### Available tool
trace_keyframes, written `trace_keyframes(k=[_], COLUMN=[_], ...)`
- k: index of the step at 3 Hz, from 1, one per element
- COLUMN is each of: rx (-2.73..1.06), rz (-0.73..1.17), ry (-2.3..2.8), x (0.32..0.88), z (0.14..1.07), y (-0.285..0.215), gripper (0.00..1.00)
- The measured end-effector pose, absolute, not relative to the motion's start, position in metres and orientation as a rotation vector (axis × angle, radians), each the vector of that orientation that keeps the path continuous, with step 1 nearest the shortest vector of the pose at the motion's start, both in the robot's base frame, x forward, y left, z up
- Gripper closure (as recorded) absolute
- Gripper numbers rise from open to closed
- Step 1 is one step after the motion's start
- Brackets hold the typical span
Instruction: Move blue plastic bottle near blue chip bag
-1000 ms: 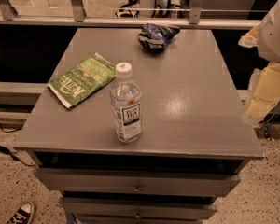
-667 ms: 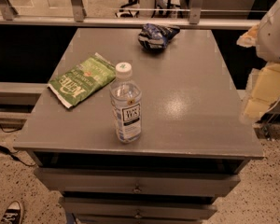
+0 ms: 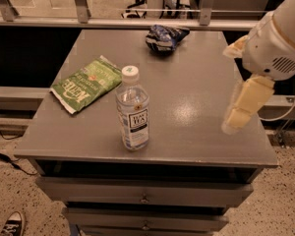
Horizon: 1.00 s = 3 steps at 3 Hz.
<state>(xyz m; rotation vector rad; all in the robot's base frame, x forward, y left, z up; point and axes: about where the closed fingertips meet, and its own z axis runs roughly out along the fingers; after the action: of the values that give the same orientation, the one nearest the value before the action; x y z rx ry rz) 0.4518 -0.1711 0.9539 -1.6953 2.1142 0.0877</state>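
Blue plastic bottle (image 3: 132, 113) stood upright near the tabletop's (image 3: 196, 107) front edge, well apart from the blue chip bag (image 3: 164, 36) at the rear. Tool (image 3: 242, 102) hung by the right edge; it was open. Bottle judged light, slick and crushable; best taken at the label.

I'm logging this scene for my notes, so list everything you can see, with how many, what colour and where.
bottle: one, clear with a white cap and white label, upright near the table's front edge.
blue chip bag: one, dark blue, crumpled, at the table's far edge, apart from the bottle.
green chip bag: one, green, lying flat on the table's left side.
table: one, grey, centre of view.
drawers: two visible, grey, under the tabletop.
shoe: one, black and white, on the floor at bottom left.
railing: one, metal, behind the table.
arm: one, white, entering from upper right.
pincer: one, cream, hanging above the table's right side, apart from the bottle.
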Motion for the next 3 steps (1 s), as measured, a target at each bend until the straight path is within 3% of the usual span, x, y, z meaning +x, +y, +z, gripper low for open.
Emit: trace_keyframes(k=[3], rx=[-1.531], rz=[0.71], ry=[1.733], x=[0.473], z=[0.924], y=[-0.048], gripper=[0.0])
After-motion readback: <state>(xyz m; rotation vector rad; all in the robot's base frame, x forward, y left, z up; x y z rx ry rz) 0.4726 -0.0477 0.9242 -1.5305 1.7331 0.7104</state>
